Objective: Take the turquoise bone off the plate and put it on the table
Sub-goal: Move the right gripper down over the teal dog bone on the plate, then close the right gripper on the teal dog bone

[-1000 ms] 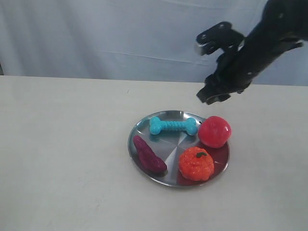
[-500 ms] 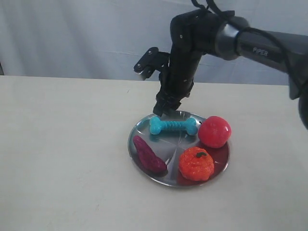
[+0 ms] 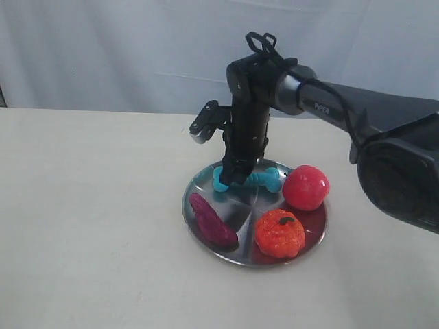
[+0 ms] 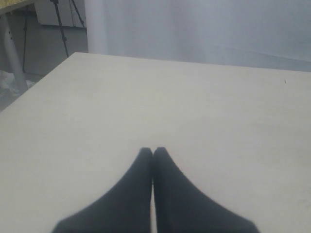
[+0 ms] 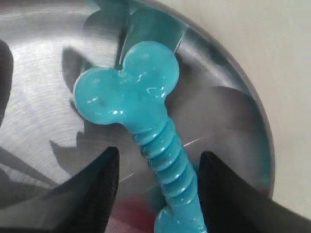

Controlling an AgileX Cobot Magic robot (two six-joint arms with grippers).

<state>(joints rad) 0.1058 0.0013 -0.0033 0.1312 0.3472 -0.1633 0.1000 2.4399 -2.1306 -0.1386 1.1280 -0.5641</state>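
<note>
The turquoise bone [image 3: 266,179] lies in the back section of the steel plate [image 3: 241,205] on the off-white table [image 3: 89,205]. My right gripper [image 3: 233,175] points straight down onto the bone's left half, hiding part of it. In the right wrist view the gripper [image 5: 160,153] is open, with one finger on each side of the ribbed shaft of the bone [image 5: 131,90] and a gap on both sides, above the plate [image 5: 39,107]. My left gripper [image 4: 153,149] is shut with nothing in it over the bare table [image 4: 170,97], outside the exterior view.
The plate also holds a red ball-like fruit [image 3: 306,186] at the right, an orange pumpkin [image 3: 280,233] at the front and a purple sweet potato [image 3: 211,219] at the left. A pale curtain [image 3: 137,48] hangs behind the table.
The right arm has swung in from the back right to over the plate and come down, so its open fingers now straddle the bone. The bone and other items have not moved.
</note>
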